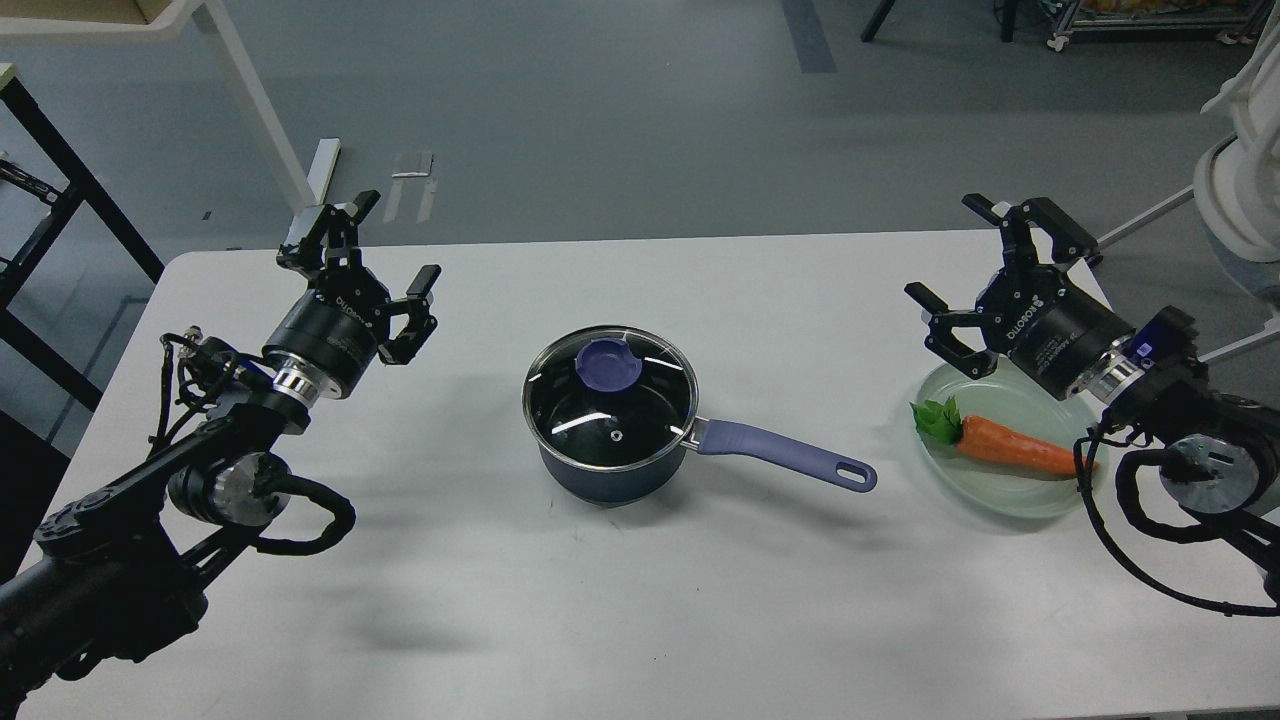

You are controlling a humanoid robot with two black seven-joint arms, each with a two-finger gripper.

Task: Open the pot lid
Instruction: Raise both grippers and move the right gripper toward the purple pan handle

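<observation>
A small dark navy pot point(610, 475) stands at the middle of the white table point(640, 600), its long purple-blue handle point(785, 452) pointing right. The clear glass lid point(608, 405) with a steel rim rests flat on the pot, its purple-blue knob point(611, 364) toward the back. My left gripper point(395, 238) hovers open well to the left of the pot, fingers spread. My right gripper point(950, 250) hovers open at the far right, above the back edge of a plate. Neither gripper touches the pot or lid.
A pale green plate point(1000, 500) at the right holds an orange toy carrot point(1010, 448) with green leaves. The table's far edge runs behind both grippers. A black rack point(40, 230) and a white table leg point(260, 110) stand on the floor at the left.
</observation>
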